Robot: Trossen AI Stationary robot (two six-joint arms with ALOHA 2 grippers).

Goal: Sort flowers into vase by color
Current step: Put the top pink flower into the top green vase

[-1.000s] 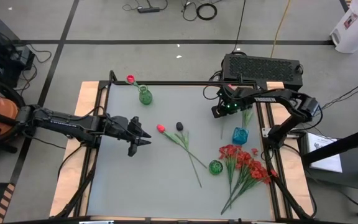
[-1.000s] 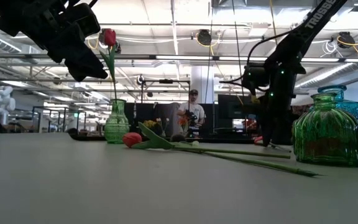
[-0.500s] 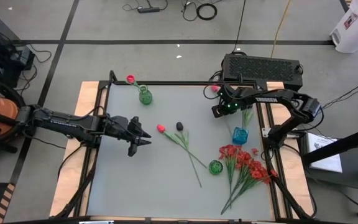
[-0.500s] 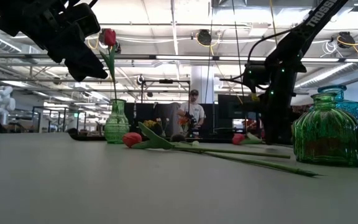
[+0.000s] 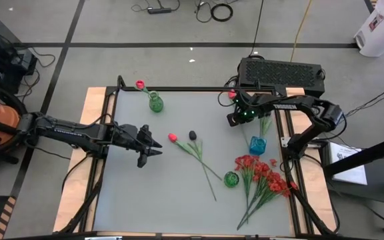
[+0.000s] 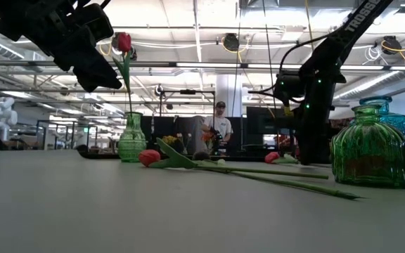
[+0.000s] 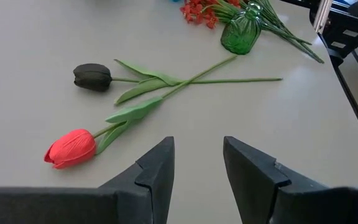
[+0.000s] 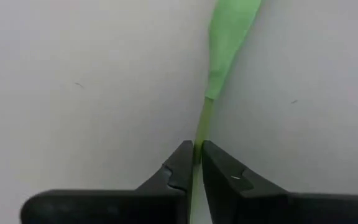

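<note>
Compared with one second ago, the right pincer [image 8: 194, 163] is now closing on a green flower stem [image 8: 202, 127]; in the right wrist view its two fingers are pinching the stem just below a leaf. In the low view a red-pink bud [image 6: 271, 157] is now lying on the tabletop [image 5: 179, 200] beside the right arm, a spot that was bare one second ago. All other items are lying as before.

The right pincer is working near the far right corner of the tabletop, just beside the black frame rail [image 5: 199, 89] along the far edge. The blue vase [image 5: 257, 145] is standing near it, toward the front.

The left pincer [image 5: 157, 148] is hovering over the left half of the tabletop with its fingers standing apart and holding nothing. Just ahead of it a red-pink tulip [image 7: 71, 148] and a black tulip [image 7: 92, 76] are lying flat at mid-table, their stems crossing.

A tall green vase [image 5: 155, 103] is standing near the far edge, holding one red-pink tulip [image 5: 140, 85] upright. A round green vase [image 5: 231, 179] is standing right of centre, touching the bunch of small red blossoms [image 5: 265, 172], whose stems are reaching toward the front right edge.

Open room is lying across the front left quarter of the tabletop and between the two arms at the far side.
</note>
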